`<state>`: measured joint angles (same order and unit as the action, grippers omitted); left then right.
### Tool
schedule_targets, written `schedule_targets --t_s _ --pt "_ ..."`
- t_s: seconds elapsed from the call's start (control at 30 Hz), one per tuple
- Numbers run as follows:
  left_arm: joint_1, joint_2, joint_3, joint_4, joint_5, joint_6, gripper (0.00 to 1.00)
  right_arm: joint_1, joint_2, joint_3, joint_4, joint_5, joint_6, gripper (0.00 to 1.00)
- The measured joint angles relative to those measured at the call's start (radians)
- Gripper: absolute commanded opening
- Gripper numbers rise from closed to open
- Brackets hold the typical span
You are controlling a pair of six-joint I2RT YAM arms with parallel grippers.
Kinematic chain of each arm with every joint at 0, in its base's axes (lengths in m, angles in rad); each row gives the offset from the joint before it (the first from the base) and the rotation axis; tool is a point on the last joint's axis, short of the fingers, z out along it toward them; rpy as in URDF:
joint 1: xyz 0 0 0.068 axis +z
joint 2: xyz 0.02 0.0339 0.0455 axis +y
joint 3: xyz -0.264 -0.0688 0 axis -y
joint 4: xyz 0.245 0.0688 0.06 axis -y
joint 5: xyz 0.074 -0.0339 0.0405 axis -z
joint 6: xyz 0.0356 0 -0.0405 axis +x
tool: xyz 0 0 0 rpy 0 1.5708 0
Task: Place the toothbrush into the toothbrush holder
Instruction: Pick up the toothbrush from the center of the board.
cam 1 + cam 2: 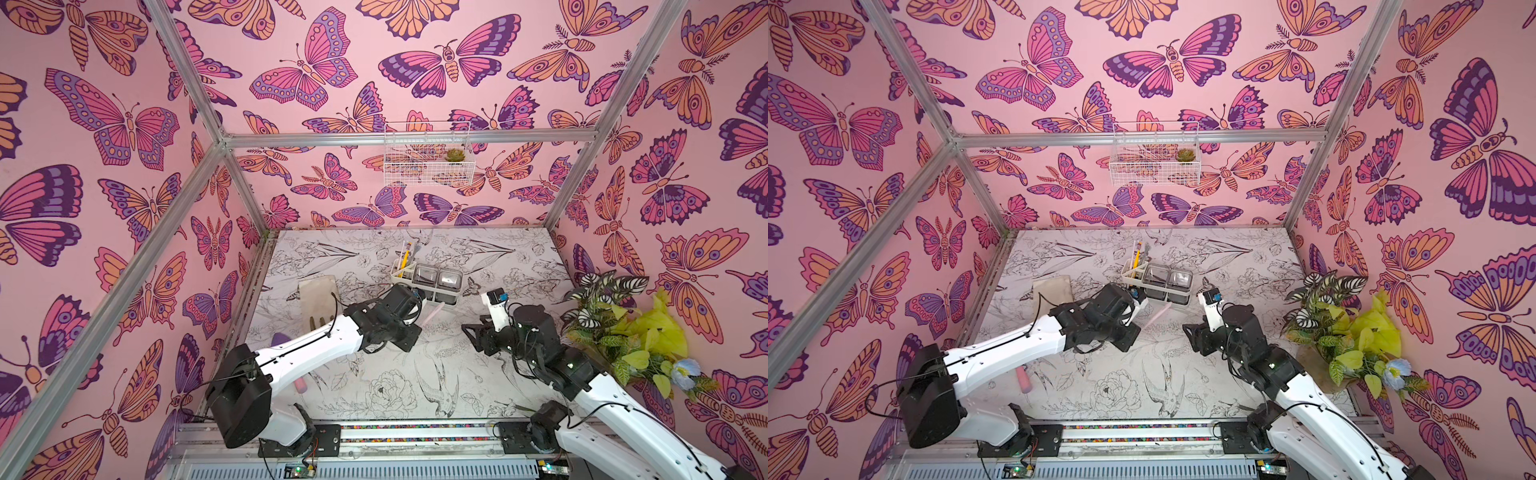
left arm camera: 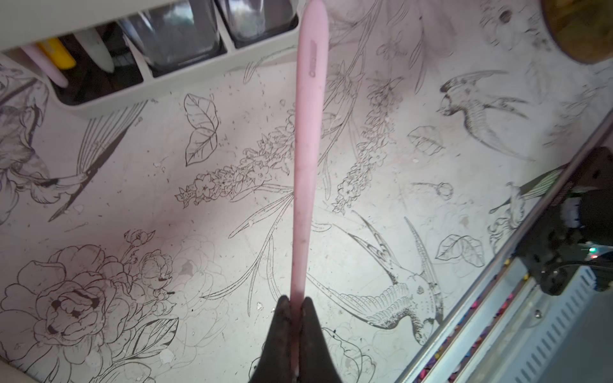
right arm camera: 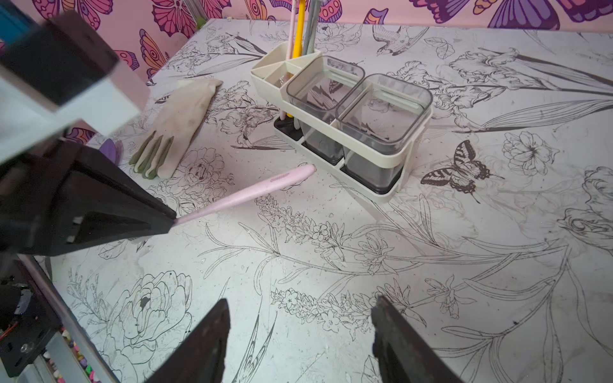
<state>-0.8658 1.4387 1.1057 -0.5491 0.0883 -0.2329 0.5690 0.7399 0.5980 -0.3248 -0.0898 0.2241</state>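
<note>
Firmly clenched on its thin end, the left jaws hold the pink toothbrush [image 3: 252, 192] nearly level. Its thick tip is just beside the toothbrush holder [image 3: 265, 84], probably ready to swing into the slots. Near the holder, the right jaws stand released and empty.

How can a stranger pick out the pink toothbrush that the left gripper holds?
On the white flower-printed tabletop stands a small white oblong toothbrush holder with two clear-grey cups. Beside it, the black left gripper clamps a slim pale pink plastic toothbrush. Unlike the brushes upright in the holder, it juts out sideways.
</note>
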Motion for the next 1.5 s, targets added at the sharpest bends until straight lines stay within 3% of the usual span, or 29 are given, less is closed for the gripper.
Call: schedule_targets --t_s 0.17,0.37,0.5,0.73,0.97,1.5 --pt "0.024 0.003 0.094 -0.073 0.054 0.001 0.00 0.098 0.003 0.023 0.001 0.083 -0.072 0.69" --pt "0.093 0.023 0.171 -0.149 0.136 0.011 0.00 0.301 0.120 0.086 0.026 0.318 -0.229 0.70" --pt "0.137 0.047 0.210 -0.192 0.212 0.016 0.00 0.452 0.205 0.036 0.148 0.494 -0.392 0.70" --pt "0.187 0.052 0.237 -0.227 0.332 0.015 0.00 0.494 0.203 -0.093 0.370 0.626 -0.525 0.71" --pt "0.211 0.052 0.237 -0.249 0.415 0.005 0.00 0.524 0.197 -0.099 0.529 0.665 -0.584 0.72" --pt "0.225 0.024 0.236 -0.321 0.447 0.005 0.00 0.637 0.346 -0.058 0.602 0.760 -0.733 0.72"
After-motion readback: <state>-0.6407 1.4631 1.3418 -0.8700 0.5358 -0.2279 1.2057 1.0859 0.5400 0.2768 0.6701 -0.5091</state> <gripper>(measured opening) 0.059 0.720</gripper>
